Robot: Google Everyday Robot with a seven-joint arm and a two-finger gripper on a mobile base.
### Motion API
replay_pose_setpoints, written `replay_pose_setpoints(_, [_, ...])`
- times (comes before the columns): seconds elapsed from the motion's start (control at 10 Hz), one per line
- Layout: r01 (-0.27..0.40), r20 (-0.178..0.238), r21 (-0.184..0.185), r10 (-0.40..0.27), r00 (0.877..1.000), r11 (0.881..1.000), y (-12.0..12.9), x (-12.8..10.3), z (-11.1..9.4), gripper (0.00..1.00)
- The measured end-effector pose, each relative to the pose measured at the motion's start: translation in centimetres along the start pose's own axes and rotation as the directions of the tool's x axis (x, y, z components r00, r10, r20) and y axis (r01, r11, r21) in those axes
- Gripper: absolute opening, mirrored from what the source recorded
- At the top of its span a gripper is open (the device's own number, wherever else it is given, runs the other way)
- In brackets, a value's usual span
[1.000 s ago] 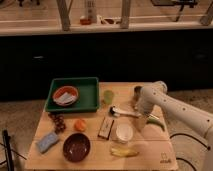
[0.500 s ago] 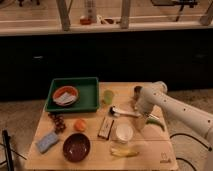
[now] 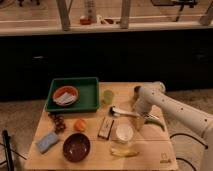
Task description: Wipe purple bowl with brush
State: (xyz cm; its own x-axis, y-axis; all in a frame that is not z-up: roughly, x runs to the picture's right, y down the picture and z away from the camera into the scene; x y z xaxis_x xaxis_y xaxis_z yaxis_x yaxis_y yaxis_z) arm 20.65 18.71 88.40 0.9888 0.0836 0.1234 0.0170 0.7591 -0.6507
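The purple bowl (image 3: 76,146) sits at the front left of the wooden table, dark, glossy and empty. The brush (image 3: 124,112) lies near the table's middle, its black head pointing left and its white handle running right. My gripper (image 3: 139,120) is at the right end of the brush handle, low over the table, with the white arm reaching in from the right. The handle's end is hidden by the gripper. The bowl is well to the left and in front of the gripper.
A green tray (image 3: 90,102) at the back left holds an orange bowl with a white cloth (image 3: 66,95). Also on the table are a green cup (image 3: 108,96), white cup (image 3: 123,132), light-topped block with dark edges (image 3: 105,127), orange fruit (image 3: 80,125), grapes (image 3: 58,121), blue sponge (image 3: 47,141), banana (image 3: 122,151) and green pod (image 3: 156,121).
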Motion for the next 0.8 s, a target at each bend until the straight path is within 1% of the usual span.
replay_pose_setpoints(0.1, [-0.005,0.005,-0.007,0.005,1.000,1.000,-0.11,0.01,0.15,0.53])
replay_pose_setpoints(0.2, [-0.015,0.010,-0.015,0.015,1.000,1.000,-0.31,0.03,0.34,0.41])
replay_pose_setpoints(0.4, [-0.014,0.008,-0.013,0.015,1.000,1.000,-0.30,0.07,0.05,0.26])
replay_pose_setpoints(0.5, [-0.013,0.003,-0.012,0.013,1.000,1.000,-0.46,0.09,-0.25,0.13])
replay_pose_setpoints(0.6, [-0.010,0.003,-0.017,0.010,1.000,1.000,-0.26,0.00,-0.38,0.05])
replay_pose_setpoints(0.7, [-0.011,0.002,-0.020,0.011,1.000,1.000,-0.14,0.06,-0.42,0.01])
replay_pose_setpoints(0.8, [-0.012,0.001,-0.023,0.012,1.000,1.000,-0.05,0.16,-0.39,0.00])
